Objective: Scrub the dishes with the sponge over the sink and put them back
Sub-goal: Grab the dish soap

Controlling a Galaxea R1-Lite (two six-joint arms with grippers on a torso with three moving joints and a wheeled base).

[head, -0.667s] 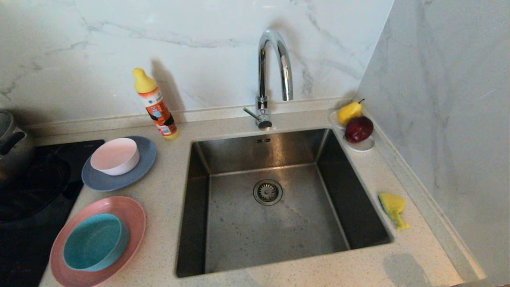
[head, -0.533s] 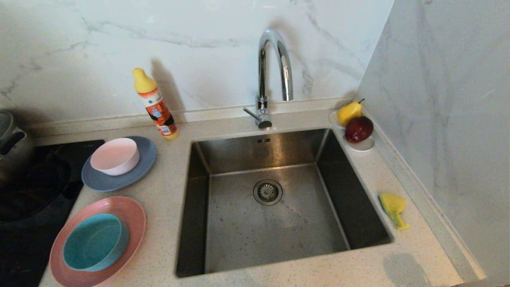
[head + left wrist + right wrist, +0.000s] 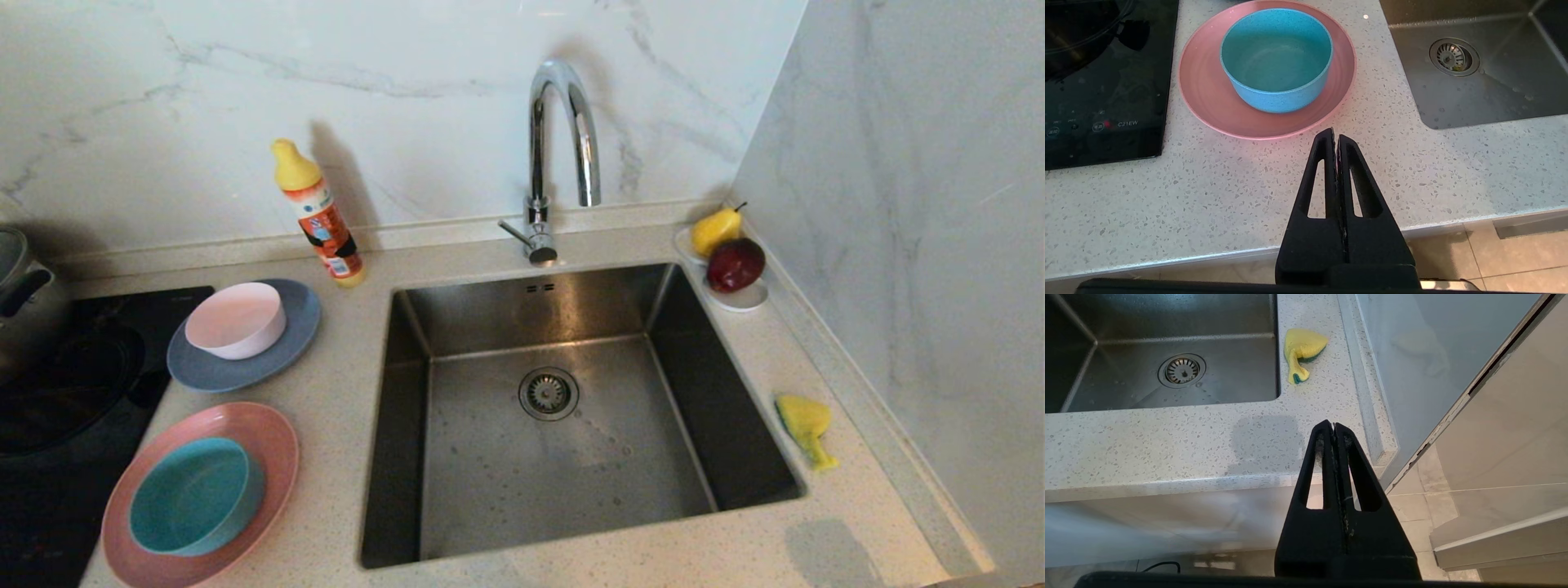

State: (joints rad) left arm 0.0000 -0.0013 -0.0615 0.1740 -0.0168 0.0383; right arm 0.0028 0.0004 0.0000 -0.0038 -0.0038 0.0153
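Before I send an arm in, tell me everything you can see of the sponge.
The sponge is small and yellow, with a green scouring layer showing along one edge. It looks soft and is bent, one end pinched into a narrow tail. It lies loose on the speckled counter to the right of the sink, between the basin's rim and the wall, touching only the counter. The right hand is shut, back at the counter's front edge, well short of it.

Brushed-steel sink (image 3: 563, 457), chrome faucet (image 3: 563, 131) glossy; speckled stone counter (image 3: 343, 392); matt teal bowl (image 3: 192, 498).
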